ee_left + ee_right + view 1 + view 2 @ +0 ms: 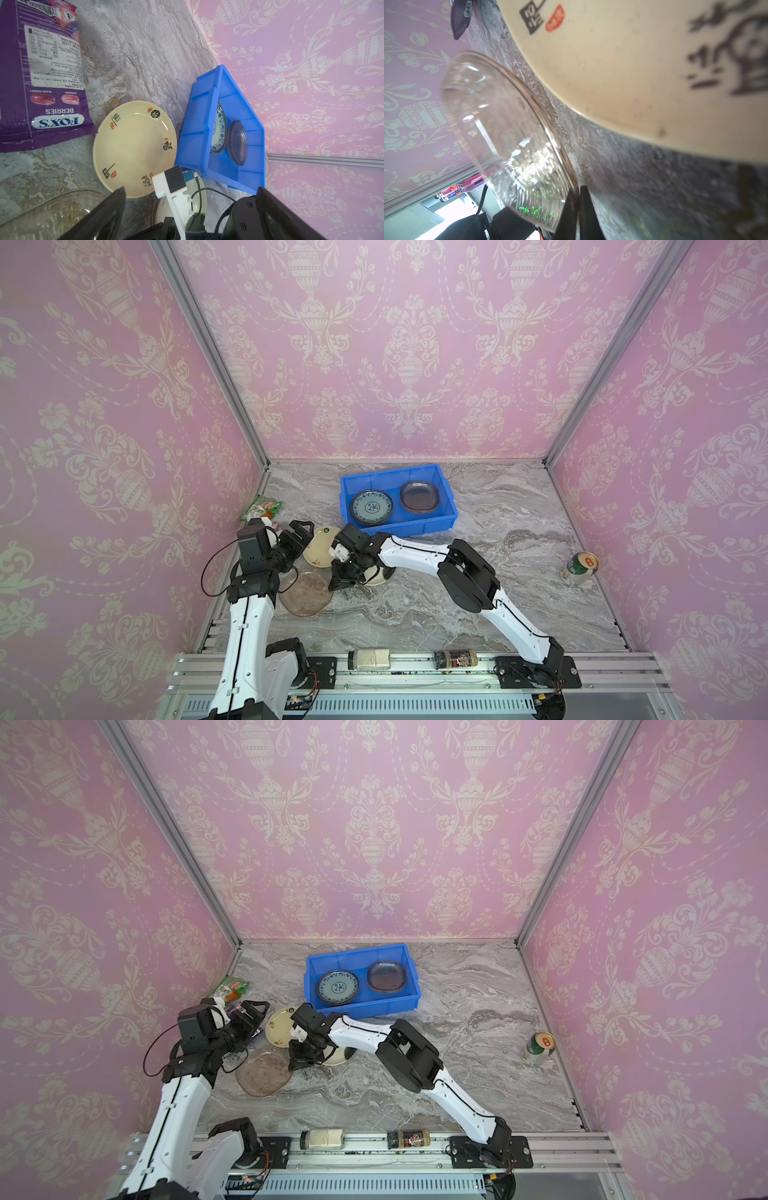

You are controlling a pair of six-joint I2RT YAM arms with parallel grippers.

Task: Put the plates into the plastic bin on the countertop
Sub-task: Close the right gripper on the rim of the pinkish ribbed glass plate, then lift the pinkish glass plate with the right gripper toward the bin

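A: Why is the right end effector pinched tight on the edge of the brown glass plate?

B: I think to lift it off the surface into the blue bin. The left end effector is wide open and holds nothing.

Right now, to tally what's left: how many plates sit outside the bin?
3: a cream plate near the blue bin, a second cream plate mostly under the right arm, a brownish glass plate beside the left arm. More may be hidden.

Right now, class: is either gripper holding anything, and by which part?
The right gripper pinches the brownish glass plate by its rim; the left gripper is open and empty.
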